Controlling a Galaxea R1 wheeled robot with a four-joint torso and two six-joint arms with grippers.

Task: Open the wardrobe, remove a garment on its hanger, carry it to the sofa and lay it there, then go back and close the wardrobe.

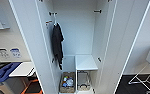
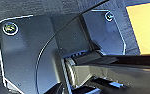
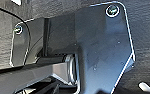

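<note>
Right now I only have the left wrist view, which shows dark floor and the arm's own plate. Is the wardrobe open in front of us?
Observer: Yes. In the head view the wardrobe is straight ahead with both doors swung wide open.
Operator: What is hanging inside?
Observer: One black garment on a white hanger, close to the left inner wall.
Operator: And lower down?
Observer: A white shelf on the right half. Beneath it, on the left, is a basket with colourful things in it.
</note>
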